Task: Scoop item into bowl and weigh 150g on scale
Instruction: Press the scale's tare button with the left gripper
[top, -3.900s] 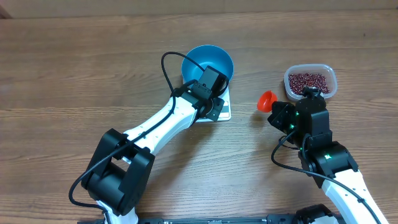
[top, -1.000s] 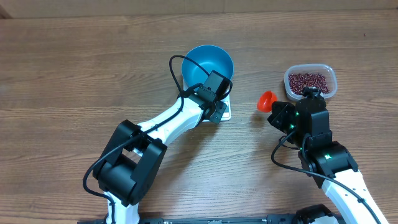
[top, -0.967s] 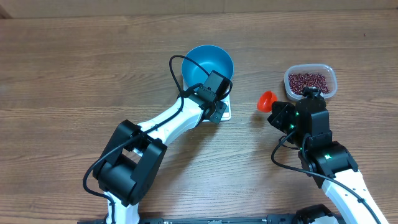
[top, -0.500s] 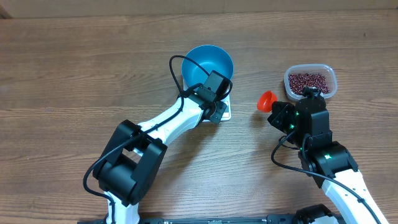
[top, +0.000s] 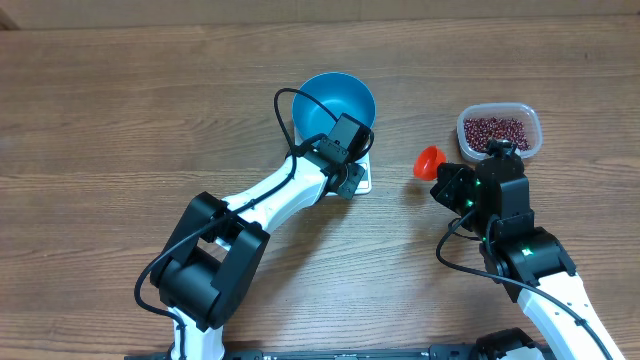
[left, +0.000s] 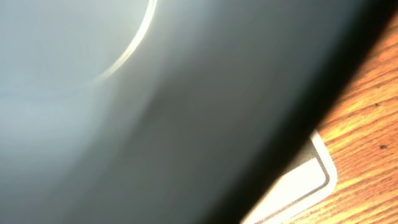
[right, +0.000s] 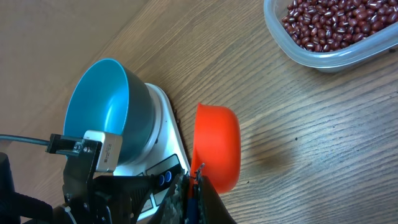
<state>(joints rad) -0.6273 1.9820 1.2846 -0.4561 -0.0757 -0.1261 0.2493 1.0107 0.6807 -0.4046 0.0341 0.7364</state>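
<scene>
The left tool (top: 350, 155) is closed with nothing in it that I can see. It is parked against the near side of the blue bowl (top: 335, 100), perhaps to work the buttons, though its tips are hidden. The bowl sits empty on the white scale (top: 362, 180), ready to be filled in place. Further right, the right tool (right: 194, 186) pinches the orange scoop (right: 217, 146), empty, over the surface (top: 120, 120) between the scale and the clear tub (top: 535, 125). All the beans (top: 495, 130) lie in that tub, not yet scooped.
</scene>
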